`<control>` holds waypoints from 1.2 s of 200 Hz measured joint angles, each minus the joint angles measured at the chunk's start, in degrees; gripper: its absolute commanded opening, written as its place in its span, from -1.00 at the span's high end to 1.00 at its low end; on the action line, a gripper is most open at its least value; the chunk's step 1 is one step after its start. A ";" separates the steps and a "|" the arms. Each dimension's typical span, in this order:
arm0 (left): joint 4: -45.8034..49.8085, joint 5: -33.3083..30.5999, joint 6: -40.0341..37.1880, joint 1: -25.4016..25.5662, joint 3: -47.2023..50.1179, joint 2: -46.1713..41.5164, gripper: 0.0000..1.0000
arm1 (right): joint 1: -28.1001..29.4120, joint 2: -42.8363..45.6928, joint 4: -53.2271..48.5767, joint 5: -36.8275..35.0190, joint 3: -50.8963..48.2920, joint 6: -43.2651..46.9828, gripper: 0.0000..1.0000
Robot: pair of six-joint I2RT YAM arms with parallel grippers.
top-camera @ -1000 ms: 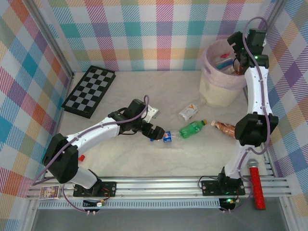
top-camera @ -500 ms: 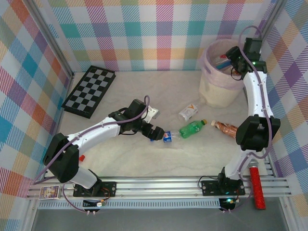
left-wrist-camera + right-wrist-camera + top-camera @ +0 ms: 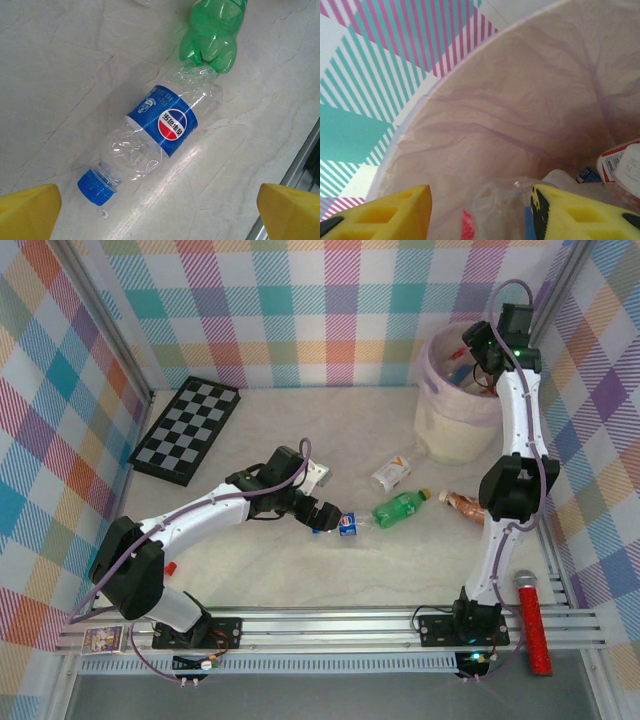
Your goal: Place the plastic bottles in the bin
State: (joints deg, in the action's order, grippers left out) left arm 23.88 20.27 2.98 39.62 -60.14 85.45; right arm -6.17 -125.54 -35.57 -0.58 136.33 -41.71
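Observation:
A clear bottle with a blue Pepsi label and blue cap (image 3: 155, 135) lies on the table, its base against a green bottle (image 3: 215, 30). My left gripper (image 3: 160, 215) hovers open just above it, one yellow finger at each side; from above it sits by the cap end (image 3: 328, 516). My right gripper (image 3: 478, 345) is over the cream bin (image 3: 450, 435). Its jaws (image 3: 480, 210) stand apart inside the pink liner (image 3: 520, 100). A clear bottle (image 3: 500, 205) lies between and below them, with a gap to the left finger. A white-labelled bottle (image 3: 391, 474) and a brown one (image 3: 465, 505) lie near the bin.
A folded chessboard (image 3: 187, 428) lies at the back left. A red brush-like stick (image 3: 532, 625) rests on the rail at the front right. A small card box (image 3: 103, 640) sits at the front left corner. Plaid walls close in three sides.
My right gripper has shifted back and left over the bin, and its jaws have narrowed from wide open. The left arm and the bottles on the table have not moved.

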 measured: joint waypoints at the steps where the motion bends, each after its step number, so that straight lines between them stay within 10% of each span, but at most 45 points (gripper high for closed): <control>1: 0.00 0.00 0.00 0.00 0.00 0.00 -0.99 | 0.00 -0.04 -0.02 0.00 0.02 0.00 -0.11; 81: -0.20 0.00 -1.01 0.00 0.90 0.63 -1.00 | 0.02 -0.48 -3.82 1.18 1.92 0.61 -0.18; 137: 1.38 0.00 -4.76 0.00 1.07 2.43 -0.99 | 0.02 3.98 -6.78 1.05 3.48 5.40 -0.60; 240: 7.34 -0.72 -14.19 1.97 -1.84 9.42 -1.00 | 0.63 38.53 -8.28 9.40 -32.59 12.55 -0.78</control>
State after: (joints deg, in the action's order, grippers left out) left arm 31.22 19.55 -11.20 41.58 -61.98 94.87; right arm -5.54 -87.00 -43.86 8.82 103.74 -29.17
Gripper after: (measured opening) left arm 0.997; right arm 0.884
